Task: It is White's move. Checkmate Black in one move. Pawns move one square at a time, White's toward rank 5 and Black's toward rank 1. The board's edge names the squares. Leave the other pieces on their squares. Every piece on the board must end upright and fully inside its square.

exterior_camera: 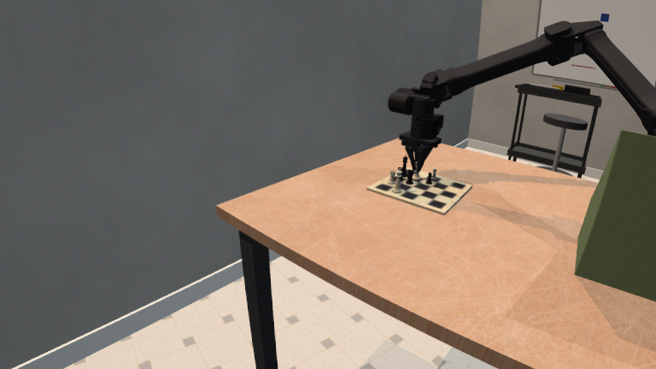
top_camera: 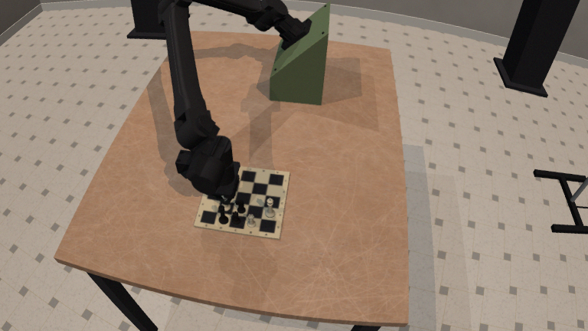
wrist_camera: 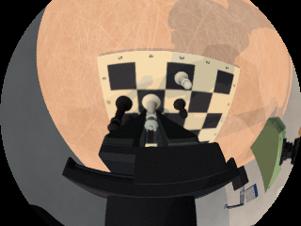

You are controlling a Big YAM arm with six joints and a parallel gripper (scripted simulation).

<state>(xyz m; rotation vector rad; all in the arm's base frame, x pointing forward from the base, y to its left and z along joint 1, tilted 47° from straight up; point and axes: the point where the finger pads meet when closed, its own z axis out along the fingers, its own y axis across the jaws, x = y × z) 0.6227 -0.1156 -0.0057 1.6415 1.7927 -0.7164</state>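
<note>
The small chessboard (top_camera: 281, 214) (exterior_camera: 456, 198) (wrist_camera: 105, 68) lies on the wooden table. My gripper (top_camera: 226, 199) (exterior_camera: 416, 170) (wrist_camera: 150, 114) points straight down over the board's left part and is shut on a white piece (wrist_camera: 150, 102) that stands among the others. Black pieces (top_camera: 223, 214) (top_camera: 235, 218) (wrist_camera: 123, 104) (wrist_camera: 181, 107) stand close on both sides of it. A tall white piece (top_camera: 269, 207) (exterior_camera: 397, 182) and a short white piece (top_camera: 250, 221) (exterior_camera: 391, 177) stand near the board's front edge. Another white piece (wrist_camera: 182, 79) (exterior_camera: 434, 172) stands further along. The arm hides the held piece in the top view.
A green wedge-shaped block (top_camera: 303, 63) (exterior_camera: 618, 215) carries the arm's base at the back of the table (top_camera: 338, 171). Black pillars (top_camera: 537, 32) stand on the floor beyond the table.
</note>
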